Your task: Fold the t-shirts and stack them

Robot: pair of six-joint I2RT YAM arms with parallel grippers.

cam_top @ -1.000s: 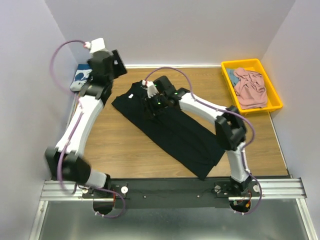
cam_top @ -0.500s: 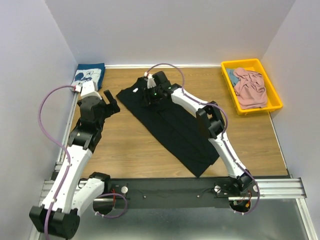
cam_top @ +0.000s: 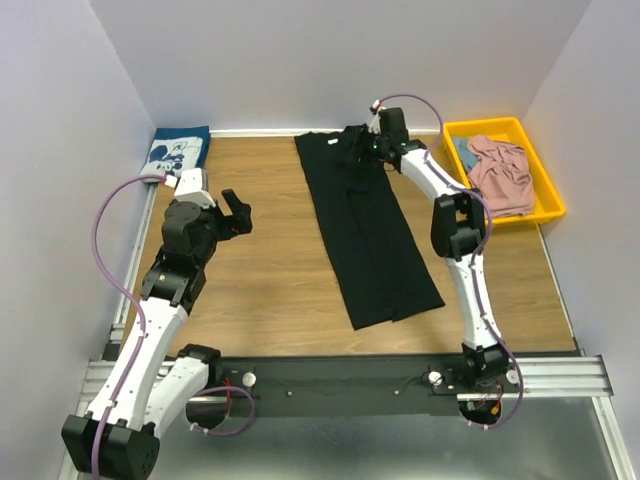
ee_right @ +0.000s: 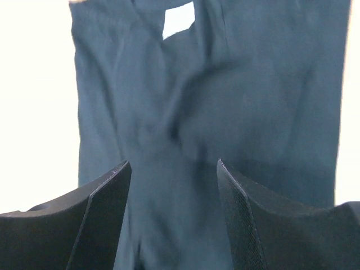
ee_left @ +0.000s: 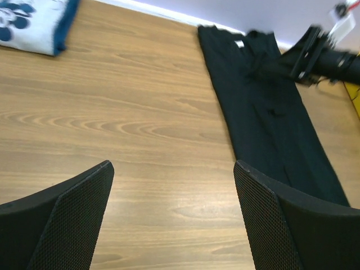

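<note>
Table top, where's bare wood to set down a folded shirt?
Widest bare wood lies between the navy shirt, the left pincer and the black shirt. A smaller patch sits in front of the yellow bin, beyond the right arm. Crowded: back edge around the right pincer.

1. A wooden tabletop (cam_top: 250,290) with visible grain filled the middle of the enclosure.
2. Plain pale walls closed three sides: a back wall (cam_top: 330,60), a left wall (cam_top: 50,200) and a right wall (cam_top: 600,150).
3. A white strip (cam_top: 250,131) ran along the tabletop's far edge.
4. A silver metal rail (cam_top: 560,375) crossed the near edge.
5. The light was soft and even.
</note>
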